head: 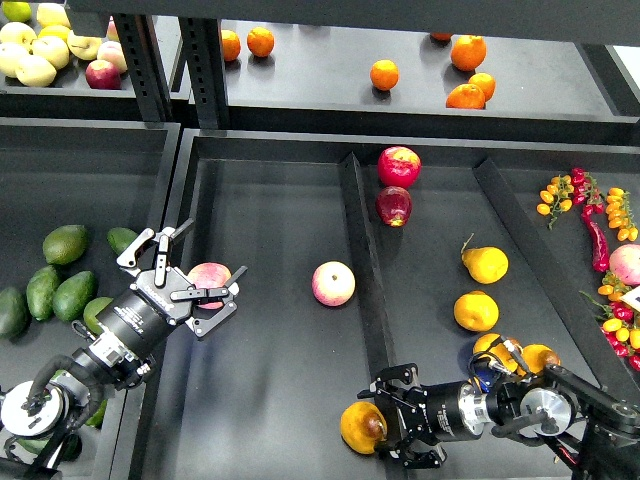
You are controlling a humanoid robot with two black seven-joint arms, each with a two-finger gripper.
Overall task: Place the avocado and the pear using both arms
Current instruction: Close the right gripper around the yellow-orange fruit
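The orange-yellow pear [360,428] with its dark brown spot lies at the front of the middle tray, next to the divider. My right gripper [388,420] is open, its fingers spread just right of the pear at its spotted end; whether they touch it I cannot tell. Several avocados lie in the left bin; a darker, elongated avocado [73,295] is among them. My left gripper [214,248] is open over the left side of the middle tray, right of the avocados. A pink-red apple [208,276] sits partly hidden behind its lower finger.
A raised divider [362,280] splits the tray. A pink apple [333,283] lies mid-tray, with two red apples [398,166] behind the divider. A stemmed yellow pear [485,264] and orange fruit [476,311] lie on the right. Oranges [384,74] sit on the back shelf.
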